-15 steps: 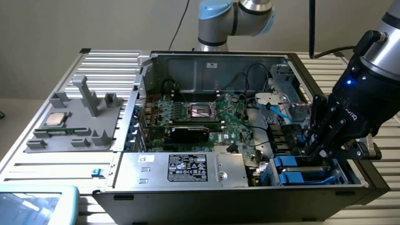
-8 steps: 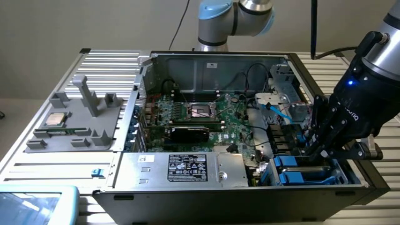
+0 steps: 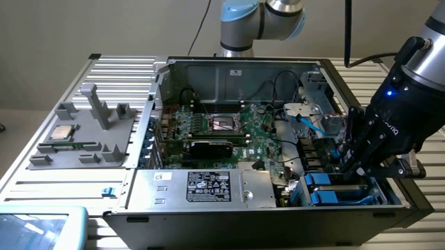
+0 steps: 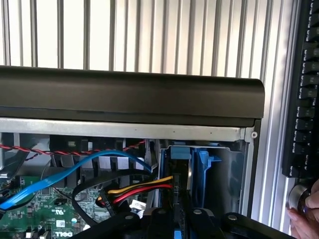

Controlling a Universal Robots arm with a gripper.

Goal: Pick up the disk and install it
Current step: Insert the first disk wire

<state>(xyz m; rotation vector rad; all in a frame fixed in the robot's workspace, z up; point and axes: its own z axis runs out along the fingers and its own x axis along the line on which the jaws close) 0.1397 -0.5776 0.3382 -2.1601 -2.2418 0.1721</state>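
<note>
My gripper reaches down into the drive bay at the front corner of the open computer case, on the exterior view's right. Its dark fingers stand close together on a thin upright slab seen edge-on, the disk, whose blue bracket end points into the bay. In the exterior view the gripper body hides most of the disk. Beside it in the bay sits another blue-bracketed drive unit.
Yellow, red and black power wires and a blue data cable run close by the bay, over the motherboard. The power supply fills the left part of the case front in the exterior view. A grey fixture with a processor chip lies outside. A hand rests by a keyboard.
</note>
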